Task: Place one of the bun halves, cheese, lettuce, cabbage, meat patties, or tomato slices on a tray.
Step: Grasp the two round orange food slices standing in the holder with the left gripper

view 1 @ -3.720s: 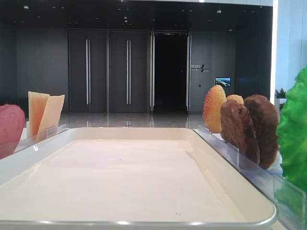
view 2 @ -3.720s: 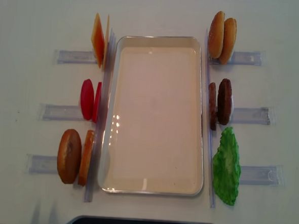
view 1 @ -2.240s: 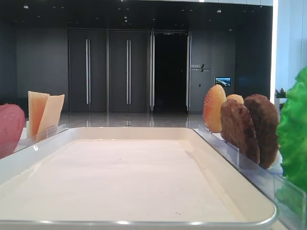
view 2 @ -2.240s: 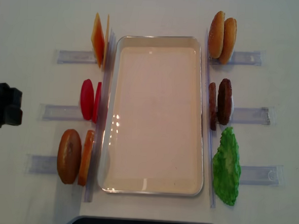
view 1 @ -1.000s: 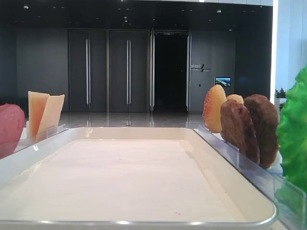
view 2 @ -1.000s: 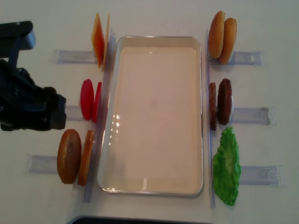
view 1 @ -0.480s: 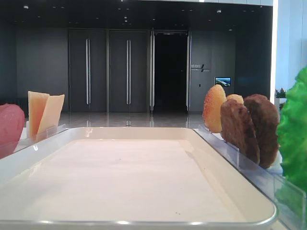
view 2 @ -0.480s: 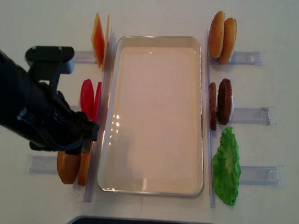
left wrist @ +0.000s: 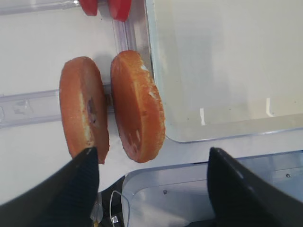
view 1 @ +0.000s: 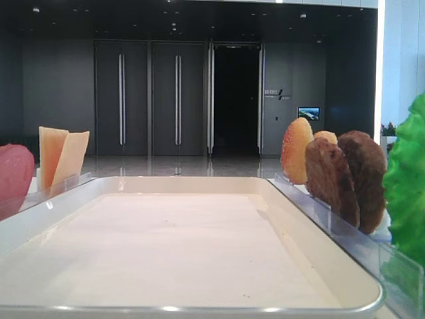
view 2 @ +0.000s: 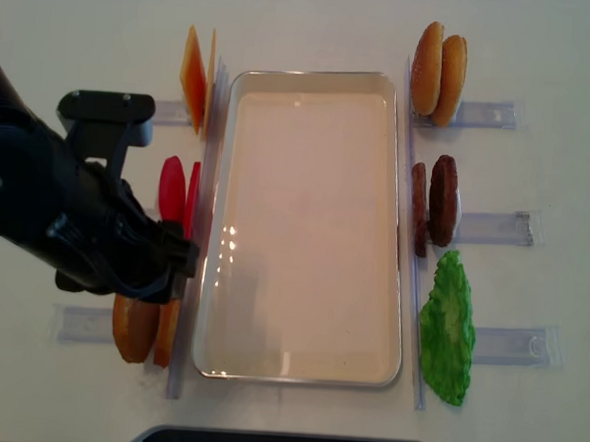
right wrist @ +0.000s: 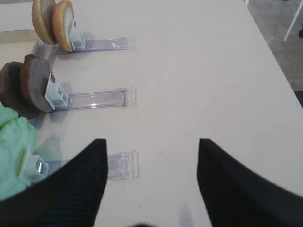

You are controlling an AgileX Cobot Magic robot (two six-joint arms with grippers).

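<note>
two bun halves (left wrist: 138,106), on edge side by side in a clear strip (left wrist: 28,105) just left of the tray (left wrist: 156,94), outside its rim. partly covered in the overhead view by the black left arm (view 2: 45,206), only their upper ends hidden. seen whole only from the left wrist, with the left gripper (left wrist: 151,151) above them, fingers (left wrist: 85,184) spread wide at either lower corner, pinching nothing and touching neither half. cut off at the top edge there: tomato slices (left wrist: 102,5), little more than red rims. partly masked overhead as well, behind the arm.

from the right wrist, right gripper (right wrist: 151,142) likewise spread apart over bare table, empty. lettuce (right wrist: 12,151) clipped by the left edge; meat patties (right wrist: 33,87) and sesame buns (right wrist: 54,19) upright in their strips, the far one of each pair half hidden by the near one. in the low view, lettuce cropped again at the right border and the tomato at the left; neither arm in sight. cheese (view 2: 196,75) edge-on overhead, hard to count; two leaning slices in the low view.

underneath all, a plain white table (view 2: 524,415), matte, with a dark rounded edge at the near side. tray floor glossy cream, with small glints. beyond, a dim hall: tall dark doors (view 1: 176,100) with long handles, one open black doorway, a small lit screen (view 1: 308,113), a bright strip of daylight on the right.
</note>
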